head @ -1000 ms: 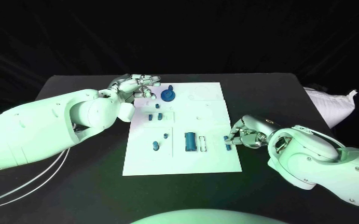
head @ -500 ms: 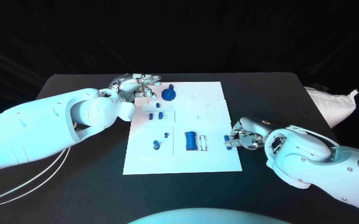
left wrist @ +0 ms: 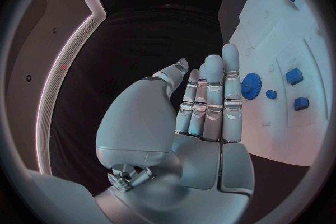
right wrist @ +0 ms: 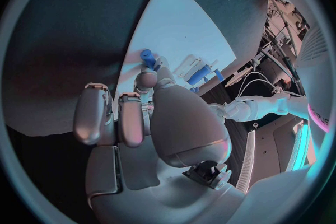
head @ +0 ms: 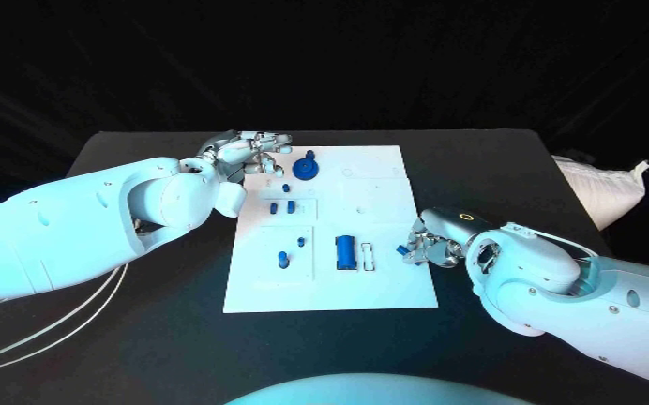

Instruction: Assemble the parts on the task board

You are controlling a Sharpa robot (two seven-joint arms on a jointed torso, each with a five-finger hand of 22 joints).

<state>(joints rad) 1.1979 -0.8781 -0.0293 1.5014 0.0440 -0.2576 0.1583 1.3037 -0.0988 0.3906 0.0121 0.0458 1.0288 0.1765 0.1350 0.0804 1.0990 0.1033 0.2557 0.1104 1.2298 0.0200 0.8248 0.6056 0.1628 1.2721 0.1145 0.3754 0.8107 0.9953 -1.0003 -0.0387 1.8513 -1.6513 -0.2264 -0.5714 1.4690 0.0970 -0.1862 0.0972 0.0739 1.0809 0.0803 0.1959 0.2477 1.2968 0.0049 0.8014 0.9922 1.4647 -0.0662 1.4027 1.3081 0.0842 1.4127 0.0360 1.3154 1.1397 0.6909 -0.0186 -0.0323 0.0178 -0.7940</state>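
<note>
Since the right hand [head: 435,247] is already pinching a small blue peg [right wrist: 148,56] at the task board's [head: 385,288] right edge, I'd turn it upright and line it up before pushing. Left hand [head: 248,155] sits flat-fingered, holding nothing, beside the blue gear [head: 306,172].

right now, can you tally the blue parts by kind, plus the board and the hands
task board: 1
blue gear: 1
long blue cylinder: 1
small blue parts lying on the board: 6
small blue part pinched in the right hand: 1
hands, counting the empty left hand: 2
total: 12
</note>
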